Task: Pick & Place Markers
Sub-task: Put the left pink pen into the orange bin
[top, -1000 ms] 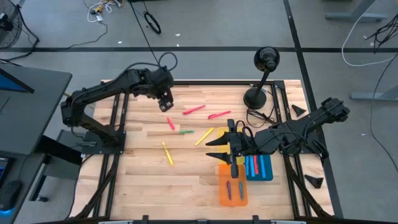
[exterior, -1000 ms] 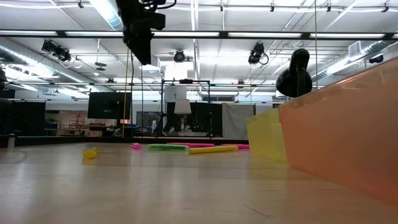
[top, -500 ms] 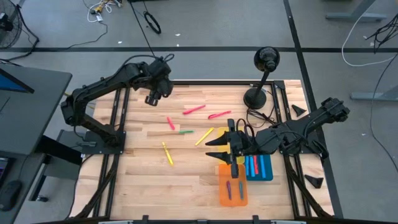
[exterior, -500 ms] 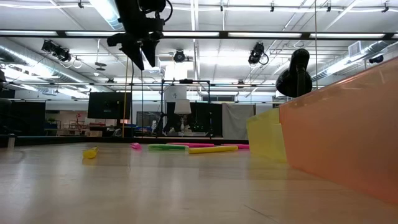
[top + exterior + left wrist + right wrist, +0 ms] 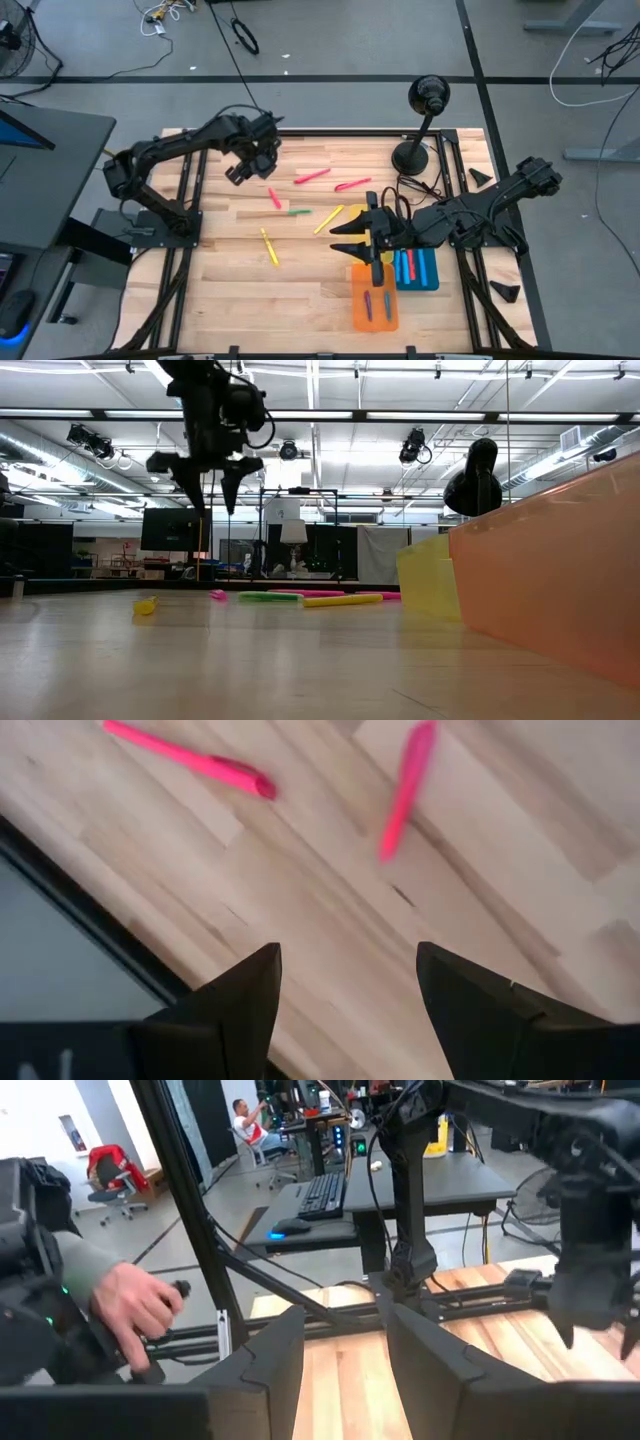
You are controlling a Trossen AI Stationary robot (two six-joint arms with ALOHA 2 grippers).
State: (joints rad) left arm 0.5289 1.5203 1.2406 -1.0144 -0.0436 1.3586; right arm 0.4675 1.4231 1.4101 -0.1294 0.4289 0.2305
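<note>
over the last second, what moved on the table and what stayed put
The left gripper swung from the table's far edge toward the left and then came nearer and lower over the wood; it is open and empty, short of the red marker. It took hold of nothing. The right gripper stayed open over the yellow tray. The loose markers and the orange tray did not move.

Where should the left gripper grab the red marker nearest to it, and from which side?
Grip the red marker around its middle, coming straight down from above. It lies flat on the bare table with nothing touching it, so the fingers should straddle its thin width, turned across its length. The left gripper hovers open close by, above the table.
</note>
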